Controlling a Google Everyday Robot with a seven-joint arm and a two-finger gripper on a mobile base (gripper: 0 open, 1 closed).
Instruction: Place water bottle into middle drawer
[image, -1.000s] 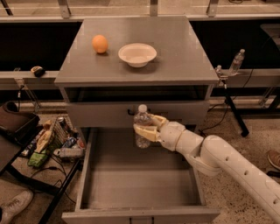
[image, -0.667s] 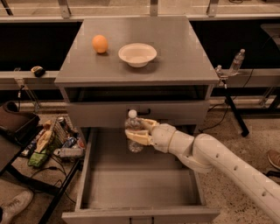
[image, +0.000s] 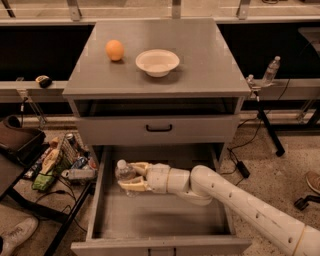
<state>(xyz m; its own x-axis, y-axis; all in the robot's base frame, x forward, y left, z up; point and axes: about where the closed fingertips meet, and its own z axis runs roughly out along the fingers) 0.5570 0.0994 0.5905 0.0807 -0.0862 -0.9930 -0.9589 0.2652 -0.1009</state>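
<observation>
Shows as a thick white tubular arm (image: 250, 210), built of smooth, rounded segments that swell into a bulbous joint partway along. Carries a row of small dark dots down the long segment, possibly screw holes. Bears a pale tan ring near the right edge of the scene and thin yellowish seams around the cylindrical wrist. Ends in a cream-yellow two-finger gripper (image: 126, 175), left of centre on the near side of the scene, with short, curved, blunt-tipped fingers (image: 136, 165) sprouting from a whiter base.
</observation>
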